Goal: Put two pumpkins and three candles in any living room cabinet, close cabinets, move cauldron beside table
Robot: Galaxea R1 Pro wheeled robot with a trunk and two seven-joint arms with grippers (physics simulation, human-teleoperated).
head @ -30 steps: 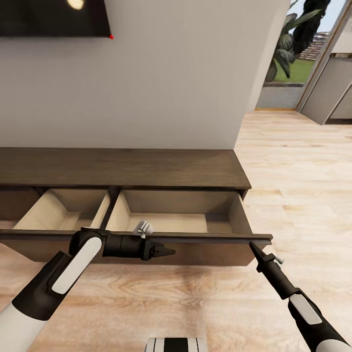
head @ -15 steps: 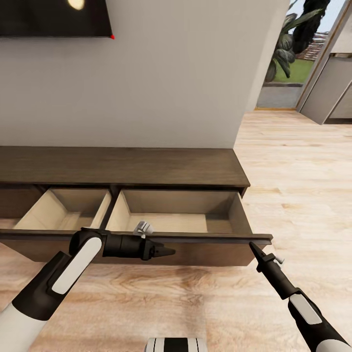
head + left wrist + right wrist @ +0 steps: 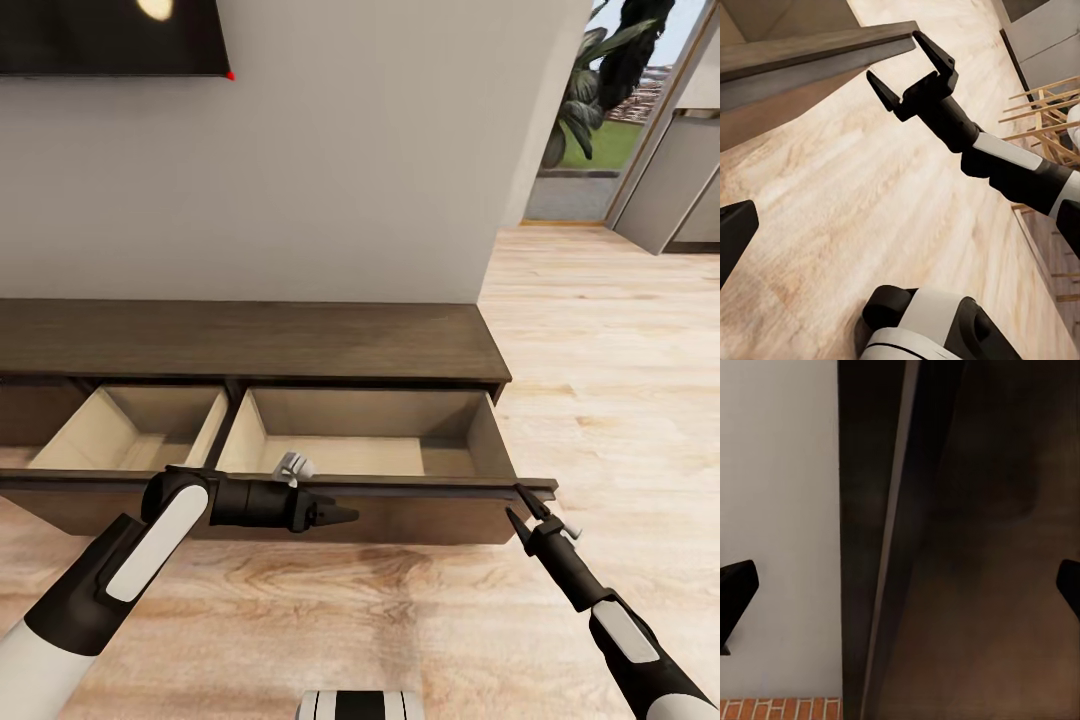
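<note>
dark matt wood-grain cabinet [image 3: 250, 340], pale smooth drawer [image 3: 350, 440] insides, light glossy-ish plank floor [image 3: 600, 330], flat matt painted wall [image 3: 350, 170], matt black plastic-looking right gripper [image 3: 911, 64]

White-and-black arms, pointed black fingers [image 3: 934, 51]

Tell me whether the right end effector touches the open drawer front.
Cannot tell. In the left wrist view, one fingertip of the open right end effector sits at the drawer front corner; contact or overlap is unclear.
</note>
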